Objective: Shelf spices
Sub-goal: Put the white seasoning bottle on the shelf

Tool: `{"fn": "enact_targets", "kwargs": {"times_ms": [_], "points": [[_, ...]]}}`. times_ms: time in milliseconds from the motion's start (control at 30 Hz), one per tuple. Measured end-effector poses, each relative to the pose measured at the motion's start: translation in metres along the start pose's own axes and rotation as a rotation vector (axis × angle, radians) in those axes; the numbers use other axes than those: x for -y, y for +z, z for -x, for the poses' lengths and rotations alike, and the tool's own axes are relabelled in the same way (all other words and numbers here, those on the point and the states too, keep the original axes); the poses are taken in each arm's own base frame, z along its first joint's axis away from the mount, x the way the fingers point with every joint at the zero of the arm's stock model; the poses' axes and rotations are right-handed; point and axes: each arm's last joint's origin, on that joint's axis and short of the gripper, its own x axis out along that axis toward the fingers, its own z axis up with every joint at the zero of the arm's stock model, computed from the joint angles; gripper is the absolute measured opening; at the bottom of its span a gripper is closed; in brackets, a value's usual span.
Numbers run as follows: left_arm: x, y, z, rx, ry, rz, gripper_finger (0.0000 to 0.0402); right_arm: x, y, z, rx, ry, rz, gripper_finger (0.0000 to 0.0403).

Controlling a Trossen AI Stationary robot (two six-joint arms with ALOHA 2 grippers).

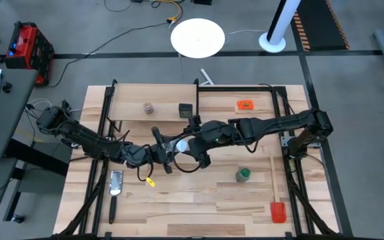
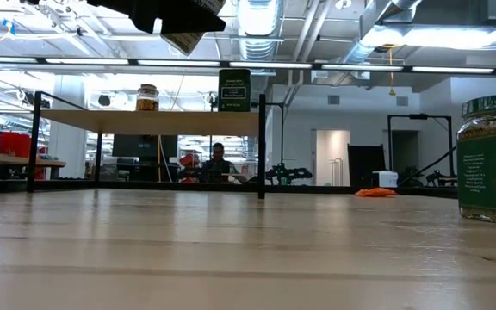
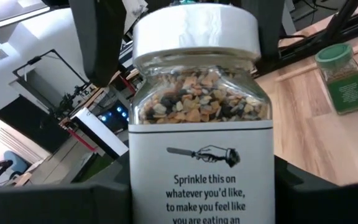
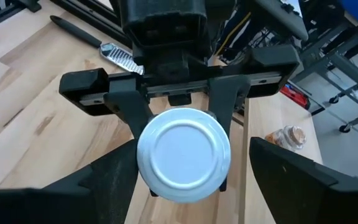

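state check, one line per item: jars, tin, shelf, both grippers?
clear jar with white lid: lid on, lifted off the table, clamped in the left gripper.
right gripper: open, fingers either side of the white lid, not gripping.
green-lidded jar: upright on the table, lid on.
brownish jar: upright on the shelf.
black tin: upright on the shelf.

Green-lidded jar (image 2: 492, 159) cut by low view's edge
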Motion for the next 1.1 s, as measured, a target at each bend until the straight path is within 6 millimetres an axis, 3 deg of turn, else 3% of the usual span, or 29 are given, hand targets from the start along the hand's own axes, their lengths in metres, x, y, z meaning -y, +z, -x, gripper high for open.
{"fn": "enact_targets", "kwargs": {"times_ms": [467,733,1100], "points": [[-0.002,0.006,-0.001,0.016,0.01,0.021,0.0172,0.001,0.001,0.0,0.01,-0.008,0.029,0.0277],[-0.006,0.015,-0.003,0.027,0.017,0.035,0.0172,0.002,0.001,0.0,0.017,-0.013,0.043,0.0207],[-0.007,0.015,-0.003,0.001,0.04,0.056,0.02,0.009,0.009,0.005,0.018,-0.022,0.056,0.0207]]}}
